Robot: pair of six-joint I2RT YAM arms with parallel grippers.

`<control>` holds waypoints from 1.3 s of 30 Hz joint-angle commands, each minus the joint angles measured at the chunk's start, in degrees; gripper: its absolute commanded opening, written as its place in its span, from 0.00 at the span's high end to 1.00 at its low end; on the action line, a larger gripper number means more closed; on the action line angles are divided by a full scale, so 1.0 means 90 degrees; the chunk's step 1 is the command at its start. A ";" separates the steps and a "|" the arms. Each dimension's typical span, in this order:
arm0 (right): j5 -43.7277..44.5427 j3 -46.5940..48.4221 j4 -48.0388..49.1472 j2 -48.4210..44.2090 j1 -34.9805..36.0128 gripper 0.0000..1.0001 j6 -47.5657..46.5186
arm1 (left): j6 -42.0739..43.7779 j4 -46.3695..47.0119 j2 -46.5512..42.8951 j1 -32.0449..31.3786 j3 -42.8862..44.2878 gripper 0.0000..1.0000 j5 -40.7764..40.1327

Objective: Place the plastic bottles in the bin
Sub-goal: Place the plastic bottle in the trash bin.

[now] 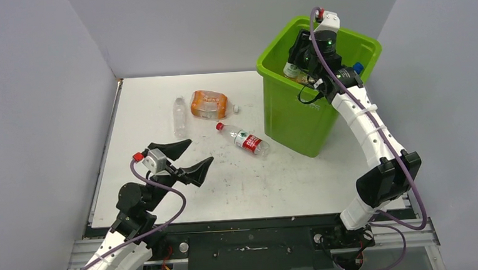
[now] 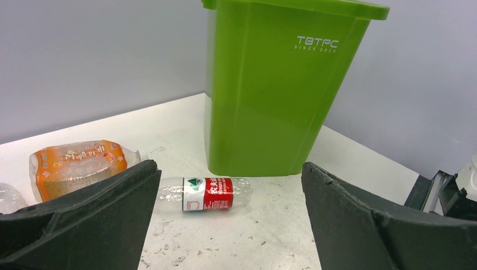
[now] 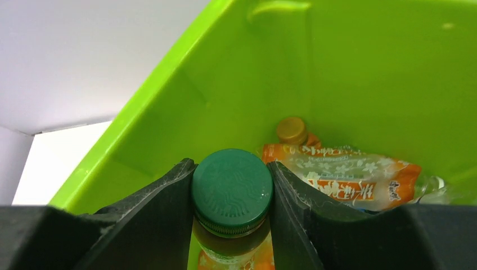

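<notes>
The bin (image 1: pixel 298 116) stands at the tabletop's (image 1: pixel 240 191) far right corner. To its left, toward the far edge, a left bottle (image 1: pixel 179 115) and a middle bottle (image 1: pixel 208 104) lie side by side. A third bottle (image 1: pixel 249 140) lies nearer, near the bin. More bottles (image 3: pixel 343 180) lie inside the bin, below the held bottle (image 3: pixel 230 247) in the right gripper (image 3: pixel 231 169).

Starting at the left end of the base rail (image 1: pixel 249 241), the left arm (image 1: pixel 103 259) shows a white ribbed shell with black rounded joint housings stacked above it. A purple cable loops out wide from the wrist. Behind the left gripper (image 1: pixel 200 151) sits a small grey-white block with a red cap. Its two fingers are matte black wedges tapering to points.

Over at the rail's right end, the right arm (image 1: pixel 364 124) has the same white segments, with pale bands strapping the purple cable to them. It also has a chunky black elbow housing and a green glow on the black wrist. In the wrist view, the right gripper (image 3: pixel 232 169) has broad black fingers with curved inner edges.
</notes>
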 commanded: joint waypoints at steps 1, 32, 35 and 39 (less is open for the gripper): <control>0.0201 -0.0169 -0.0345 -0.0164 0.0127 0.95 -0.0356 | 0.0042 0.0063 0.0108 -0.0031 0.0350 0.04 0.0126; -0.3668 -0.3390 0.0322 -0.4410 0.1572 0.11 -0.0147 | -0.4462 0.0400 0.2312 -0.0091 0.0118 0.04 -0.0500; -0.3273 -0.4141 0.0331 -0.4596 0.1730 0.12 -0.0237 | -0.5287 0.0992 0.2988 -0.0192 -0.0273 0.04 -0.1101; -0.2458 -0.5026 0.0577 -0.4824 0.2251 0.12 -0.0288 | -0.6158 0.1232 0.3790 -0.0299 -0.0299 0.04 -0.1966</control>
